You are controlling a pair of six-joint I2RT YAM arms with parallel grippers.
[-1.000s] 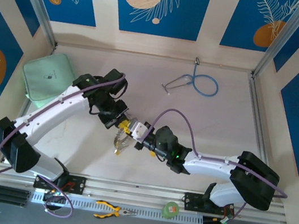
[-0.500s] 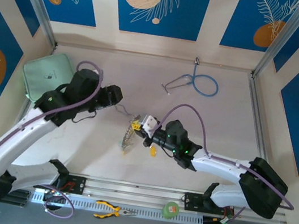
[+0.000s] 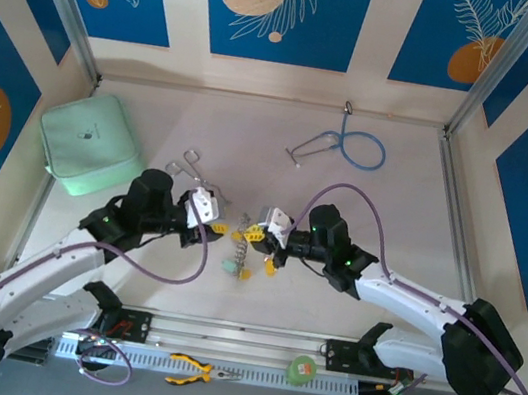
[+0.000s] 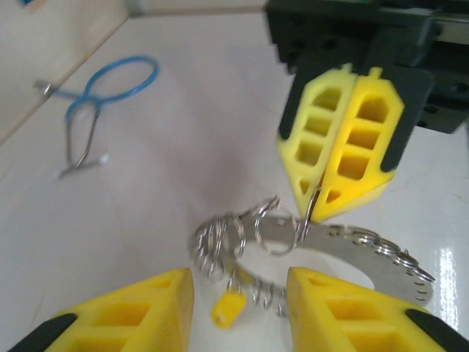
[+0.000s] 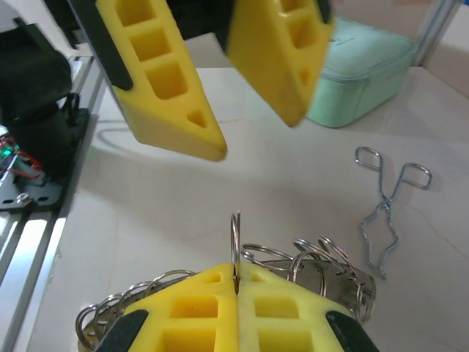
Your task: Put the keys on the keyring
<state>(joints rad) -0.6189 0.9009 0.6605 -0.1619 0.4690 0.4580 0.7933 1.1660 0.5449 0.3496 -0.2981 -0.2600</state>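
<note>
The keyring is a wide silvery band fringed with small split rings, held well above the table between the two grippers. My right gripper is shut on one small ring at its rim; the same closed yellow fingers appear in the left wrist view. My left gripper stands open just left of the ring, with nothing between its fingers. A yellow key and a teal key hang below the ring.
Silver forceps lie behind the left gripper, also in the right wrist view. A mint green pouch sits at the far left. The blue stethoscope lies at the back. Pliers and a green roll rest on the front rail.
The left arm let go at the ring, swung away left, then came back low and open beside it, uncovering the forceps. The right gripper carried the ring slightly forward and right.
</note>
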